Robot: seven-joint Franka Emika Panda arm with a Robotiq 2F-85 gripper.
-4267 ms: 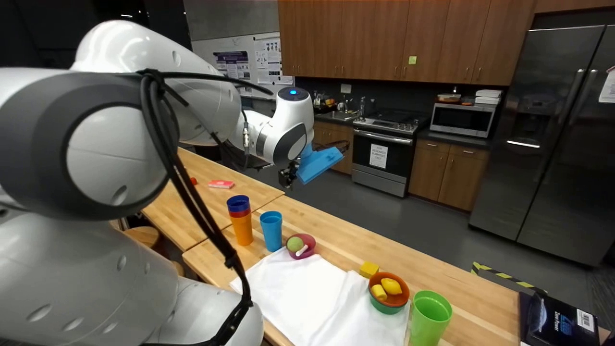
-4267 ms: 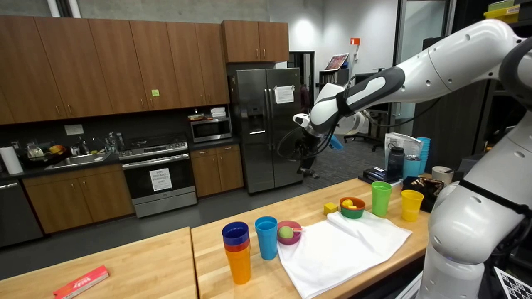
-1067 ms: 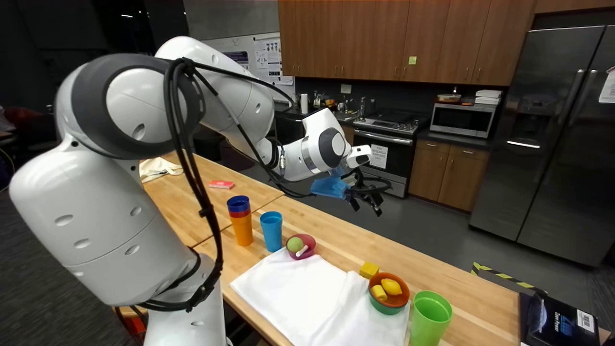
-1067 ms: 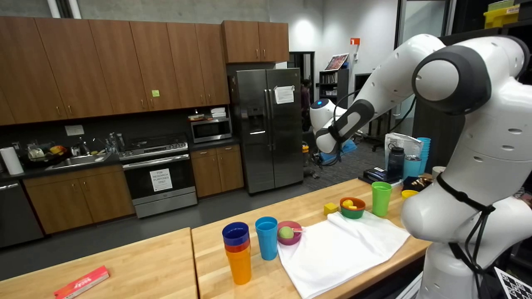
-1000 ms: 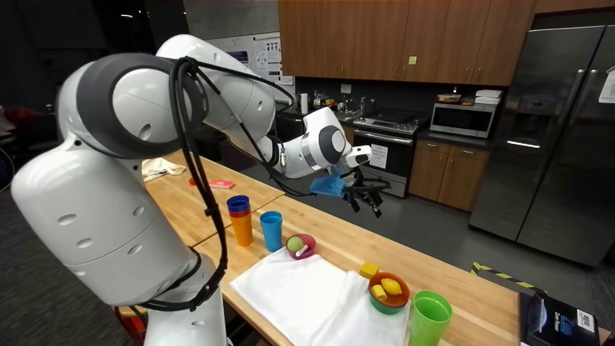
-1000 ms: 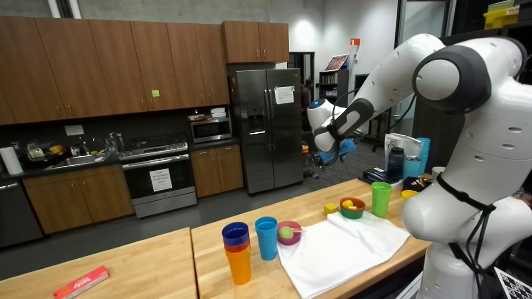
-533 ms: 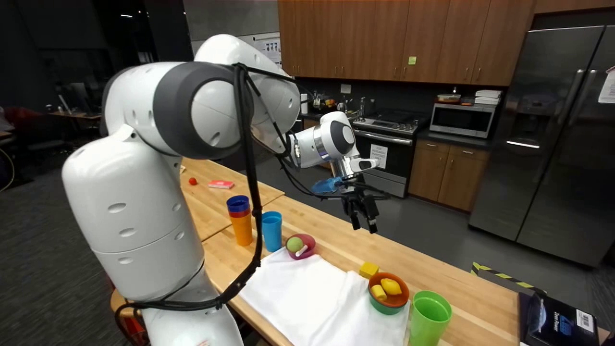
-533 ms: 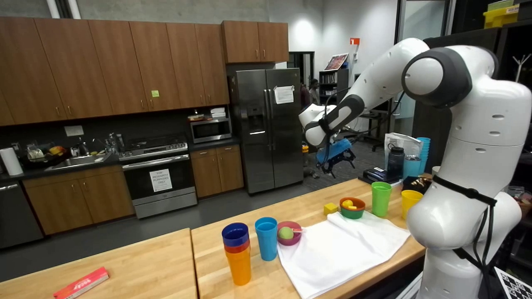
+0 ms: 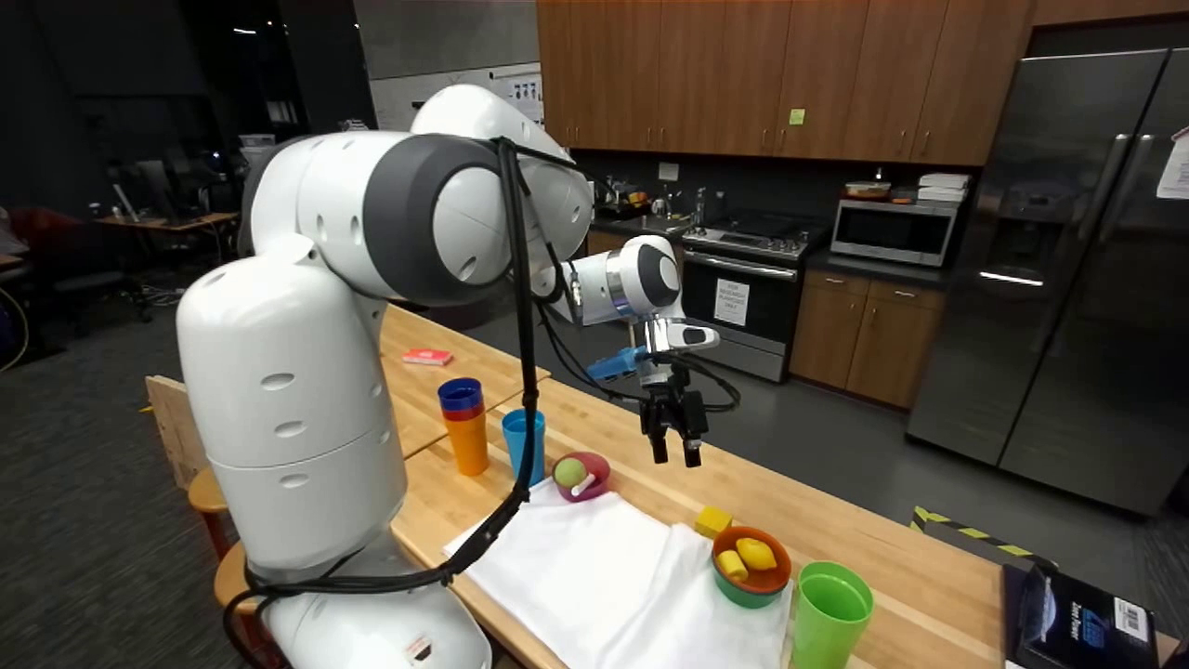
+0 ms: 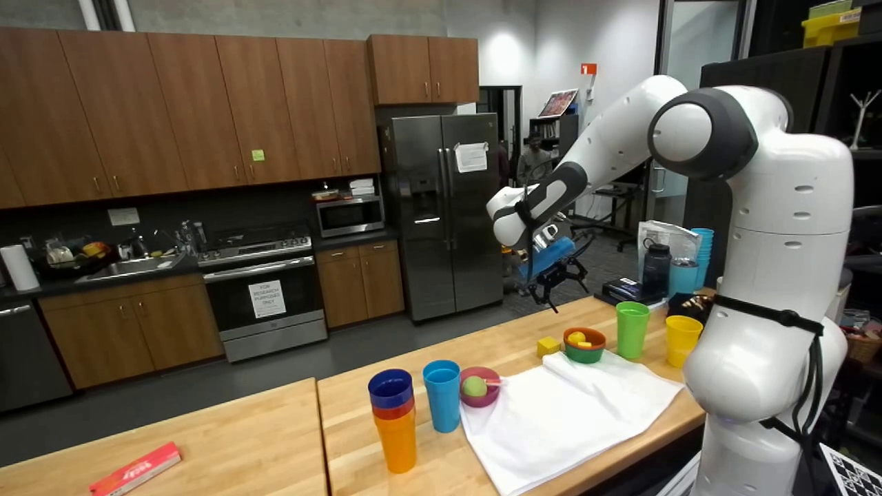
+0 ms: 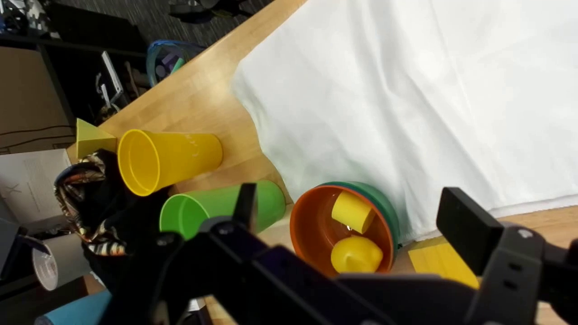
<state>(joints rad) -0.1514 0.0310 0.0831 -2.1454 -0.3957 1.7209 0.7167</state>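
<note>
Tabletop (image 9: 915,581): orange bowl (image 11: 314,228) lies below end effector (image 9: 676,457).

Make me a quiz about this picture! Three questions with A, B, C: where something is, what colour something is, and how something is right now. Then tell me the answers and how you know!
1. Where is the lemon?
A. In the green cup
B. In the orange bowl
C. In the pink bowl

2. What colour is the cube?
A. Red
B. Blue
C. Yellow

3. How is the end effector?
A. Open and empty
B. Shut and empty
C. Shut on the lemon

Answers:
1: B, the wrist view shows it inside the rim.
2: C, it looks yellow in both exterior views.
3: A, its jaws stand apart and hold nothing.
</note>
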